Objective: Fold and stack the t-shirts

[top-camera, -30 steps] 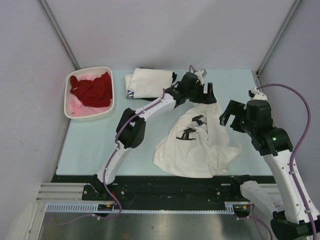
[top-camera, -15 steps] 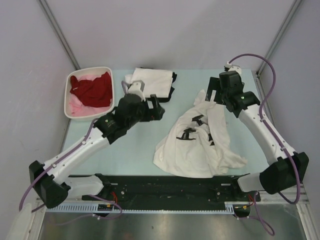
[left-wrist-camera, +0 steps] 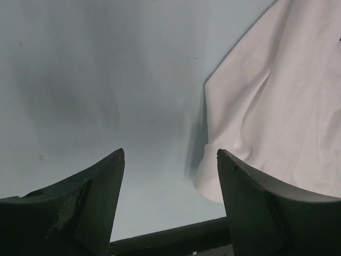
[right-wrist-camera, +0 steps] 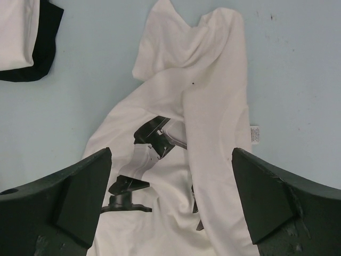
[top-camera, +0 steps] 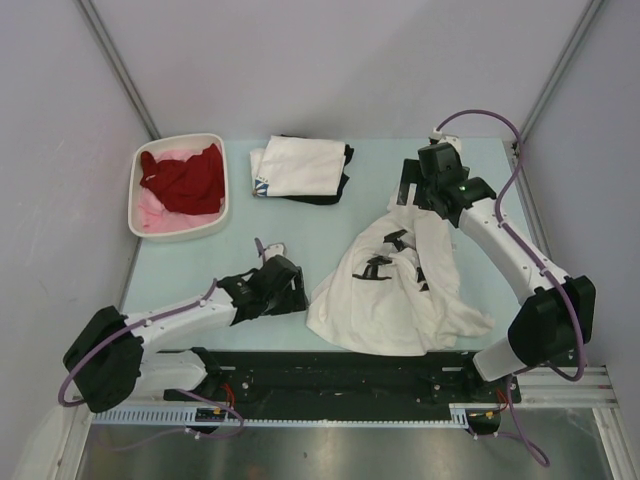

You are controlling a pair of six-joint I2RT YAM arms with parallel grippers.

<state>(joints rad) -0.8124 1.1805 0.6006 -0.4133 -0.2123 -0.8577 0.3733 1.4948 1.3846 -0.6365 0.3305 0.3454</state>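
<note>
At the far left corner of the table (top-camera: pixel 180 270) sits a white oval basin (top-camera: pixel 140 222). It holds a crumpled dark red t-shirt (top-camera: pixel 185 180) lying on top of a pink t-shirt (top-camera: pixel 150 210), which shows along the basin's left and near sides.

Near the front edge, left of centre, the left gripper (top-camera: pixel 290 296) lies low over the bare surface just beside the crumpled shirt's near-left hem. Its jaws stand apart with nothing between them; the wrist view shows only table surface in the gap and the cloth edge off to the right.

Along the far edge, near the middle, a folded cream-white t-shirt (top-camera: pixel 300 165) with a small blue mark at its near-left corner rests on a folded black t-shirt (top-camera: pixel 340 185).

Right of centre a crumpled cream-white t-shirt (top-camera: pixel 395 290) with black print lies spread toward the front edge. The right gripper (top-camera: pixel 415 195) hangs above its far end, jaws wide and empty.

Half a second earlier the left gripper was up beside the folded stack; it has since drawn back to the front edge. The right gripper has shifted slightly toward the far side. The shirts lie as they did.
</note>
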